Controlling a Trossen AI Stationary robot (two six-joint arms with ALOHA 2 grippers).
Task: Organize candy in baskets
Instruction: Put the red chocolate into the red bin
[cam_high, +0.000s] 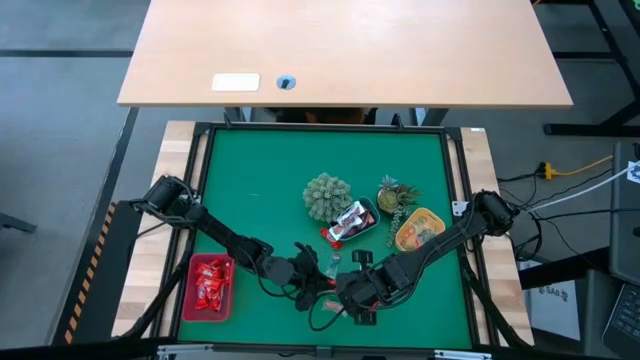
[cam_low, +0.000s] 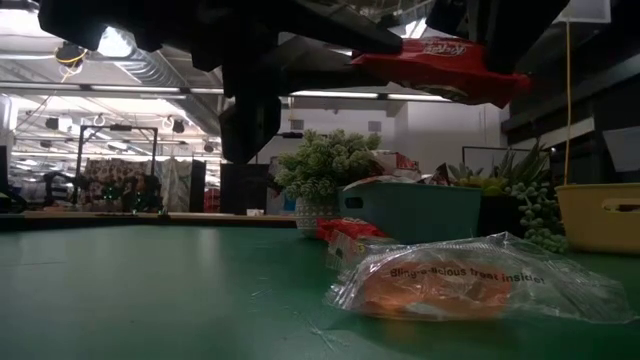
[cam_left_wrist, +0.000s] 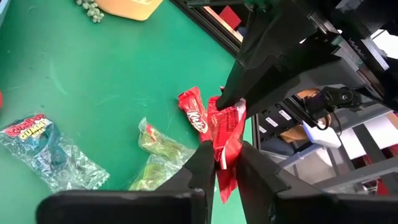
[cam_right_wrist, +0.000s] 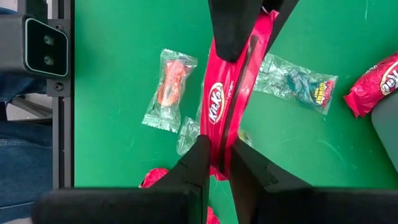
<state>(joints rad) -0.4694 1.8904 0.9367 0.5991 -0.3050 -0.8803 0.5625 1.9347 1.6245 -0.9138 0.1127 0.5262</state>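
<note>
Both grippers meet over the near middle of the green table (cam_high: 260, 190), and both are clamped on the same red KitKat wrapper (cam_right_wrist: 231, 99), held up in the air. In the right wrist view the right gripper (cam_right_wrist: 216, 163) pinches one end of the wrapper between its two dark fingers, while the left gripper's fingers bite the far end. In the left wrist view the left gripper (cam_left_wrist: 225, 160) squeezes the crumpled red foil, and the right arm's dark bulk hides the rest of the bar. From above, the two grippers overlap in one dark mass and the wrapper cannot be made out there.

Under them loose sweets lie on the cloth: a clear packet with an orange candy (cam_right_wrist: 169, 89), a clear gummy packet with blue print (cam_right_wrist: 298, 82), a second red KitKat (cam_left_wrist: 194, 112) and two greenish clear sweets (cam_left_wrist: 158, 143). A red wrapper is cut off at one edge of the right wrist view (cam_right_wrist: 373, 84), and another peeks out beneath that gripper's fingers.

The red rectangular basket (cam_high: 208, 284) sits at the near left, filled with red wrappers. The pale blue basket (cam_high: 352, 222) stands at the centre, apparently holding a few wrapped sweets, though they are hard to sort out. The yellow-orange basket (cam_high: 420, 228) lies to its right; its contents are unclear. Two green spiky plant ornaments (cam_high: 327, 195) stand there too, one left of the pale blue basket, the other between it and the yellow-orange one. Across the low view the arms fill the top as dark shapes.
</note>
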